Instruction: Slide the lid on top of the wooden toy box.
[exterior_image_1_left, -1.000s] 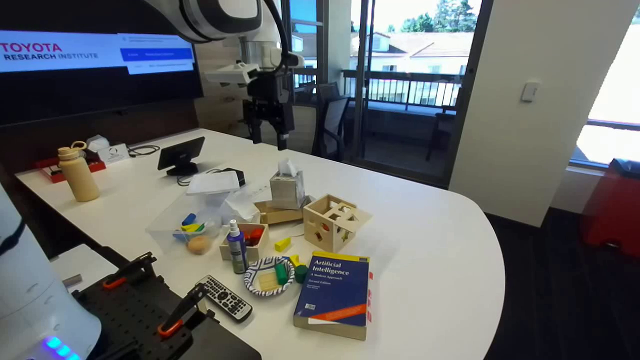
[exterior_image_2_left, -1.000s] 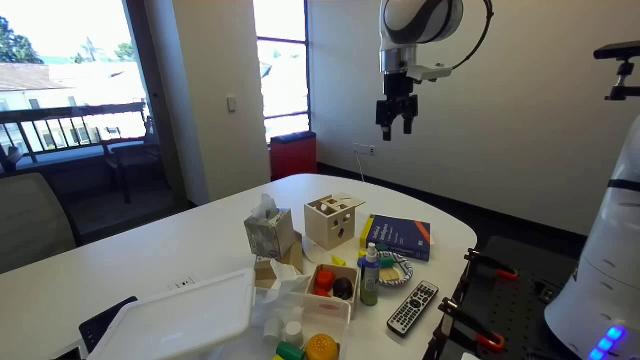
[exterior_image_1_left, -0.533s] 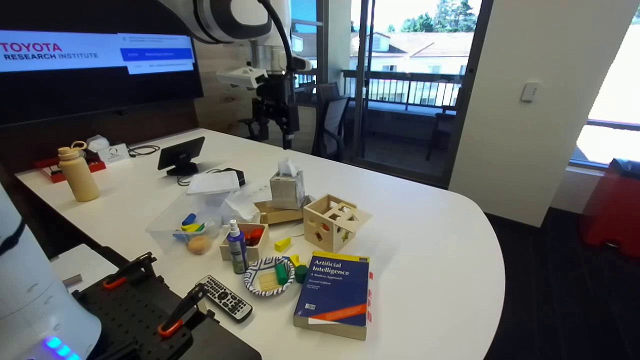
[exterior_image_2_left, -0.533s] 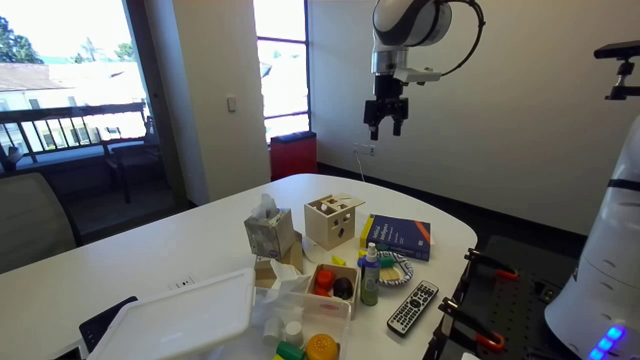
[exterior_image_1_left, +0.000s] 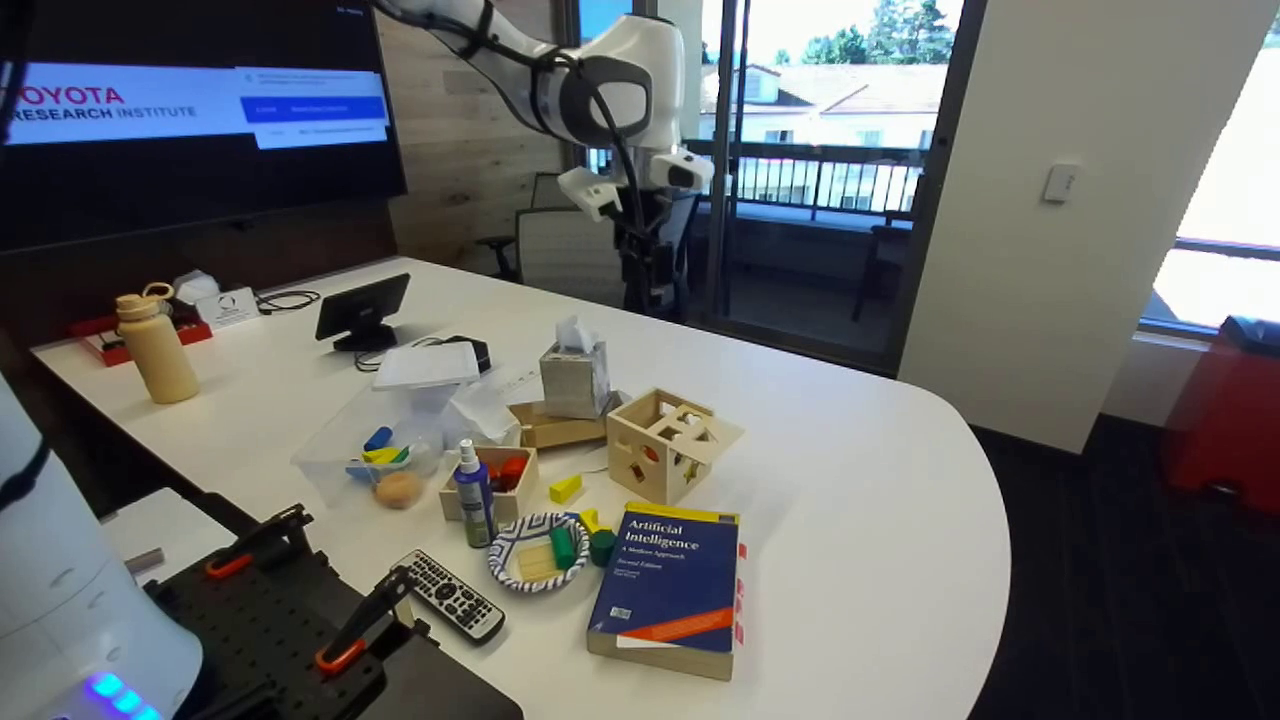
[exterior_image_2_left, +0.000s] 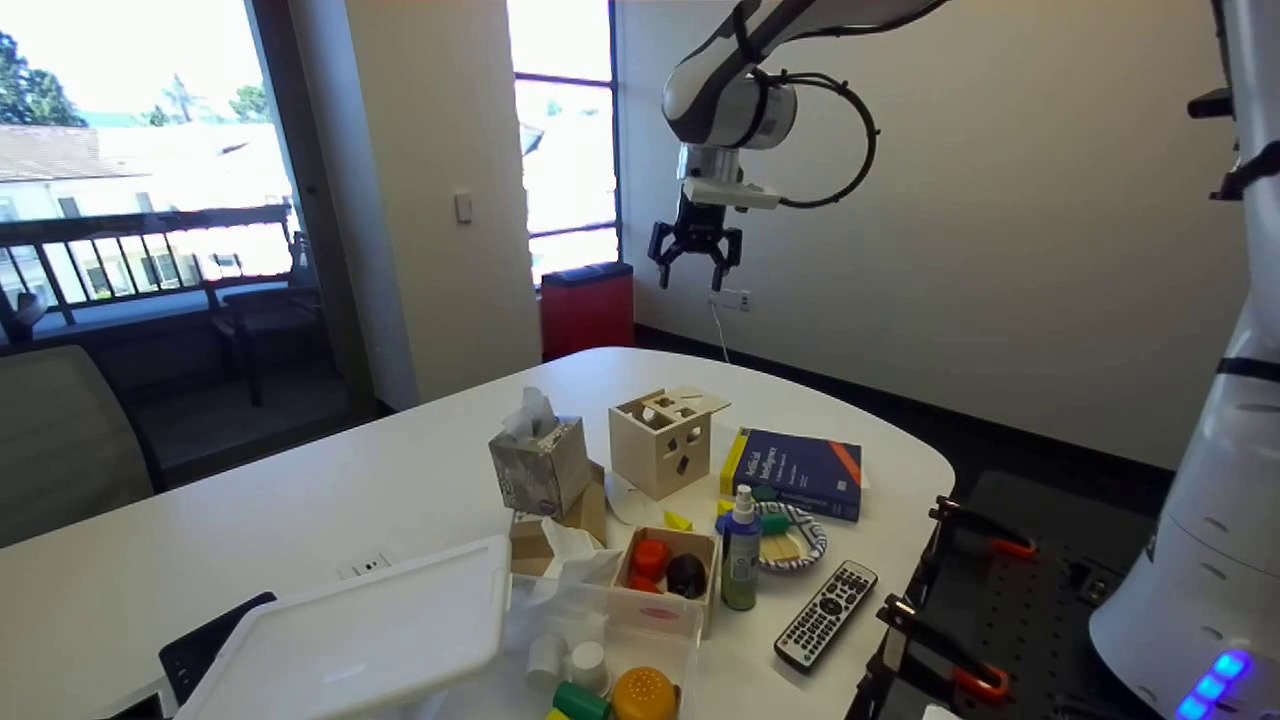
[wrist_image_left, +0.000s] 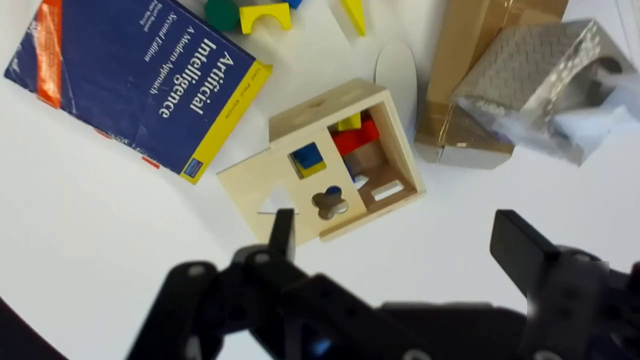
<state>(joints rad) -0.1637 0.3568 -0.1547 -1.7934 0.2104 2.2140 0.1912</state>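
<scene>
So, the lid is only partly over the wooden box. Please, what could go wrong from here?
The lid covers only part of the wooden box and sticks out past one side; an uneven push might jam it.
The wooden box appears unfixed, so pushing could slide it toward the tissue box.
The gripper is wide open; coming down, it might bump the blue book near the lid's overhanging end.

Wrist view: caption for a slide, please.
Pale wooden cubic toy box from above, its flat pale wooden lid overhanging one side; two-fingered black claw open.
</scene>
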